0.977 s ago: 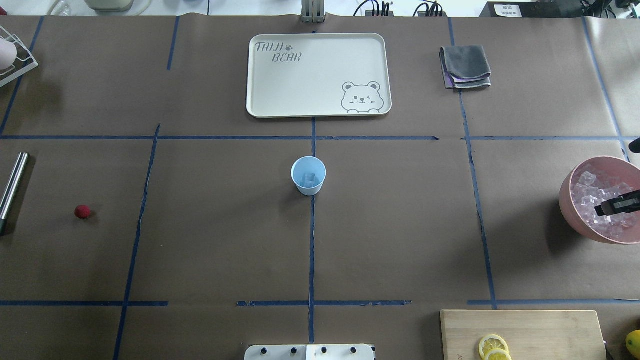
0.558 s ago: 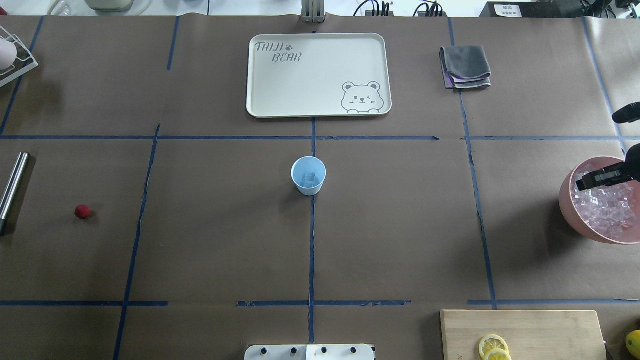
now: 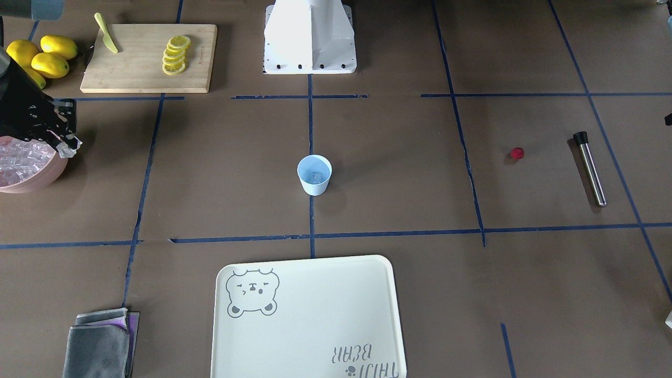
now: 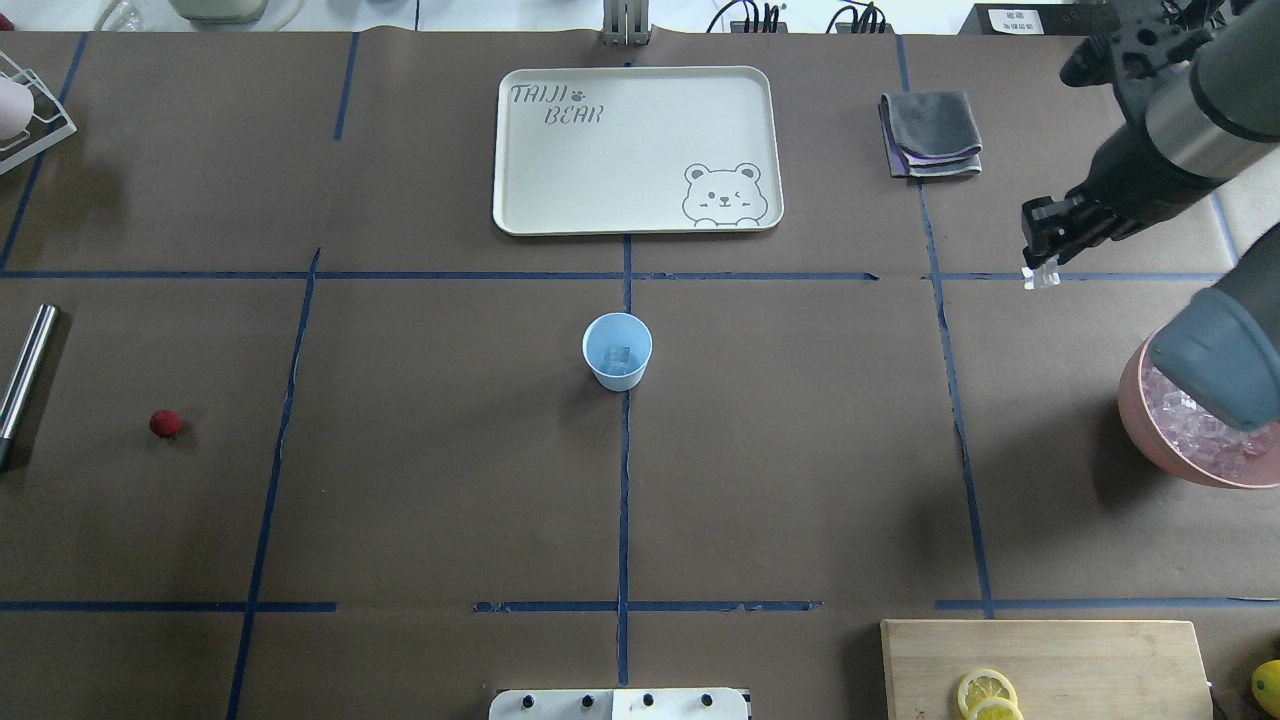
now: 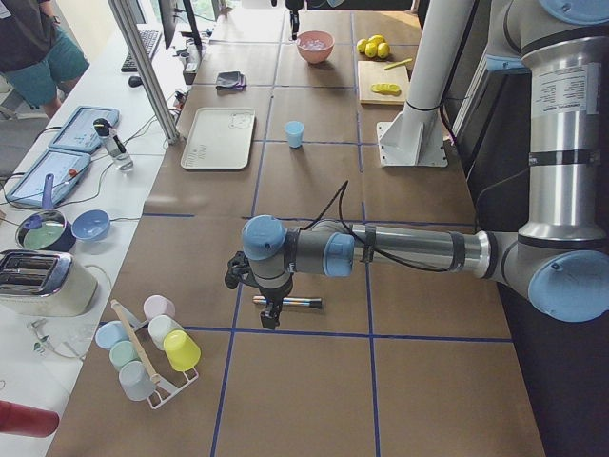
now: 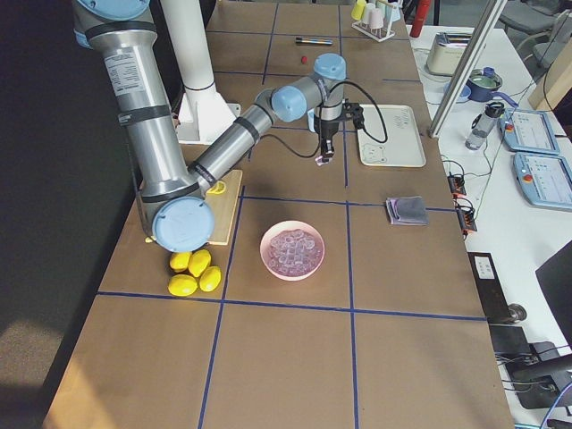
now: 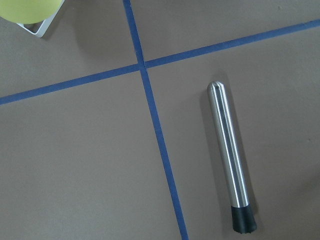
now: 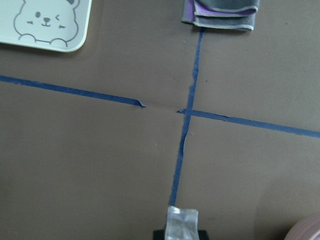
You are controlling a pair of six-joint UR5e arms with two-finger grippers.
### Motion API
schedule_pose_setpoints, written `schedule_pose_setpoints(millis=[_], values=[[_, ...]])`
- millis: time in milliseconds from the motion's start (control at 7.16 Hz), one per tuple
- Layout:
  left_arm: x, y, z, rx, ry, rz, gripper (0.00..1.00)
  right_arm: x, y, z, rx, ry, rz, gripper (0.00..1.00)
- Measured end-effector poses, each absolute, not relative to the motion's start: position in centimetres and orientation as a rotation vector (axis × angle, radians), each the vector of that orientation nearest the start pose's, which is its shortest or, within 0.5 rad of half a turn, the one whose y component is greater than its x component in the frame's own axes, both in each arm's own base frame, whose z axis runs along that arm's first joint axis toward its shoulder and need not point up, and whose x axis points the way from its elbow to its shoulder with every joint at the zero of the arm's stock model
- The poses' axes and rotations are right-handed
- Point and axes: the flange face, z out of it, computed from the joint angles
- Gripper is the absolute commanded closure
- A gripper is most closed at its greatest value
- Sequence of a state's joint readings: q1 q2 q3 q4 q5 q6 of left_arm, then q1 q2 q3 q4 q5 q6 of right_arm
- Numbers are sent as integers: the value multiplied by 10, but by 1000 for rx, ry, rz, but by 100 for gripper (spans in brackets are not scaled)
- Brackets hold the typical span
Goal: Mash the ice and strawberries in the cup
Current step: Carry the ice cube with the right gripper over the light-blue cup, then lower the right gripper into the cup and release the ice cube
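Gripping ice (image 4: 1040,280) in right hand (image 4: 1042,266), cup (image 4: 617,378) upright

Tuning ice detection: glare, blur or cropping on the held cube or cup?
Right wrist view: ice cube sharp, at the very bottom edge. Overhead: cube tiny under the right gripper; ice in the cup low-contrast, pale on blue. Left wrist view: glare streak along the metal rod.

Light-blue cup (image 4: 617,350), dark-red strawberry (image 4: 165,423), pink bowl (image 4: 1135,425), cream bear-printed tray (image 4: 620,150)

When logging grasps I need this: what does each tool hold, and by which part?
The right tool pinches a small clear ice cube by its top; left tool: holds nothing.
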State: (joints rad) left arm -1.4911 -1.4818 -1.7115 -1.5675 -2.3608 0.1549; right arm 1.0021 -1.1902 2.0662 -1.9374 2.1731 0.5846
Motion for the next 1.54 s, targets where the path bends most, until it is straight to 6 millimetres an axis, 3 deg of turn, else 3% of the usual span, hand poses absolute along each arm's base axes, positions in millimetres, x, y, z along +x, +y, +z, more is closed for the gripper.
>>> schedule_pose_setpoints(millis=[419, 838, 977, 1256, 1536], values=[[-26, -460, 631, 75, 790, 240, 0, -319, -503, 169, 20, -768, -59, 100], [-26, -460, 633, 71, 790, 239, 0, -424, -501, 84, -13, -766, 38, 100], [-26, -460, 635, 68, 790, 238, 0, -465, -500, 72, -2, -775, 65, 100], [-26, -460, 637, 62, 790, 235, 0, -536, -487, 76, 22, -768, 87, 100], [-26, -460, 639, 60, 790, 235, 0, -566, -477, 88, 34, -747, 80, 100]])
